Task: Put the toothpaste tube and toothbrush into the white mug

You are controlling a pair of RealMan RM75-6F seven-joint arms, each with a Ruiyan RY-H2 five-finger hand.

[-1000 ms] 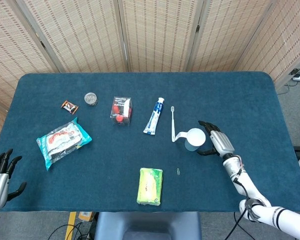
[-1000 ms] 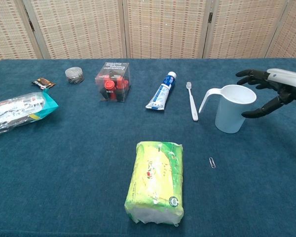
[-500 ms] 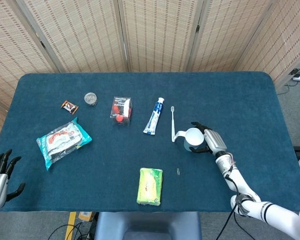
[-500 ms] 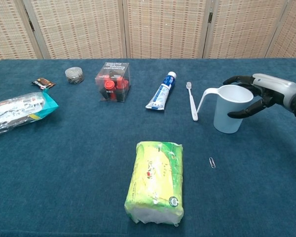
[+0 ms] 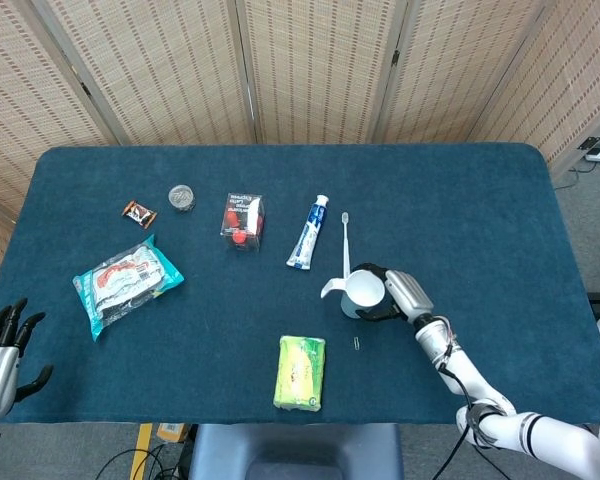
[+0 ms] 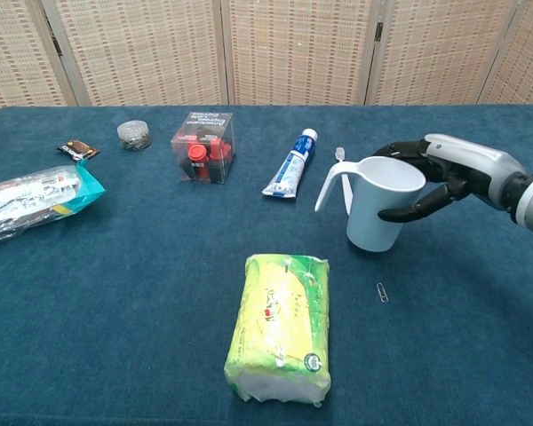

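**On blue table: right hand grips white mug, toothpaste and toothbrush lie loose**

Near the table's middle, slightly to the right, the right hand [image 5: 395,296] [image 6: 450,170] wraps its dark fingers around the white mug [image 5: 362,291] [image 6: 379,203], w/ fingers on both the far and near sides of the cup wall. Mug is upright, mouth open upward, handle pointing left (away from the hand). Whether its base touches the cloth or sits just above, can't tell.

Toothbrush [image 5: 345,243] [image 6: 339,158] lies flat just behind the mug, running front-to-back; in the chest view the mug's handle crosses in front of it, most of it showing. Toothpaste [image 5: 308,232] [image 6: 291,164], white and blue, lies just left of the brush, cap end farther from the robot. Neither is in the mug.

Left hand [image 5: 0,350] sits at the table's [image 5: 480,200] near-left edge, head view only, fingers spread, holding nothing.

Other items: green packet [image 5: 300,372] [image 6: 280,326] near the front edge, a paperclip [image 5: 355,344] [image 6: 382,292] betw. packet and mug, clear box w/ red contents [image 5: 242,221] [image 6: 202,146] left of the toothpaste, small round tin [image 5: 182,197] [image 6: 134,134], small dark wrapper [image 5: 138,213] [image 6: 78,149], teal snack bag [image 5: 126,283] [image 6: 31,200] at far left.
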